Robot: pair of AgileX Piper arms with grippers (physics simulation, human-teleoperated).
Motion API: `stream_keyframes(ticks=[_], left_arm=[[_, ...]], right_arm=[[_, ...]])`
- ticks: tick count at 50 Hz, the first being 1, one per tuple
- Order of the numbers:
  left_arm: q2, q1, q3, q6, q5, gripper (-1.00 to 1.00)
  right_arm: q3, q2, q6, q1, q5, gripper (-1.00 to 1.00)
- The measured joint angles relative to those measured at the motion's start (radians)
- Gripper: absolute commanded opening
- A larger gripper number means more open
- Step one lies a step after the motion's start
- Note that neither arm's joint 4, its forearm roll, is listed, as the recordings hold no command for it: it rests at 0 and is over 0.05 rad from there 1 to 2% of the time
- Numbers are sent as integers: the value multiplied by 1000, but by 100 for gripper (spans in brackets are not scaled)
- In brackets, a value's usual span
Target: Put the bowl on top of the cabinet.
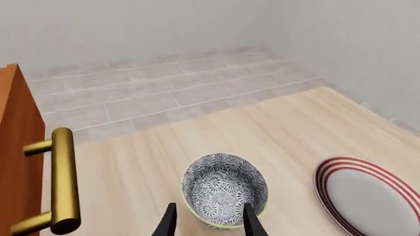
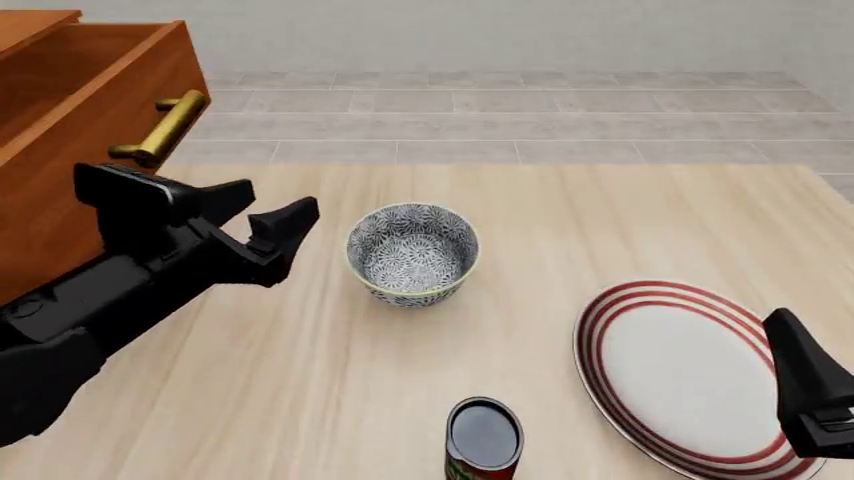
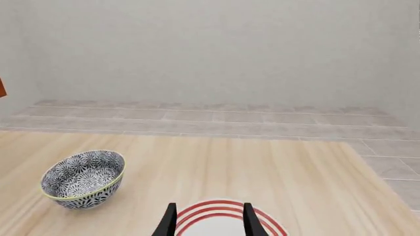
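Observation:
The bowl (image 2: 412, 253), white with a dense blue-grey floral pattern, stands upright on the table near the middle. In the left wrist view the bowl (image 1: 225, 189) lies just past my left gripper (image 1: 210, 224), whose fingers are spread open and hold nothing. From the front, that left gripper (image 2: 286, 228) hovers a short way left of the bowl, not touching it. The reddish-brown cabinet (image 2: 60, 150) fills the far left, one drawer pulled out. My right gripper (image 2: 805, 390) is open at the near right, over the plate's edge; its own view shows the bowl (image 3: 84, 179) well away.
A red-ringed white plate (image 2: 681, 375) lies right of the bowl. A dark can (image 2: 483, 440) stands at the near edge. The drawer's brass bar handle (image 2: 160, 128) juts out just behind my left arm. Beyond the table's far edge is tiled floor.

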Motion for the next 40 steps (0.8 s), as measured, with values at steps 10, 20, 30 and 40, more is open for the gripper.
stream_keyframes(ticks=[10, 20, 30, 40], left_arm=[[58, 13, -41, -56, 20, 100], [94, 21, -83, -102, 42, 100], [133, 18, -117, -142, 56, 100], [184, 25, -144, -172, 67, 100]], right_arm=[[0, 1, 2, -5, 1, 100], [0, 1, 3, -8, 2, 100], [1, 2, 1, -10, 3, 100], [2, 2, -2, -10, 4, 100]])
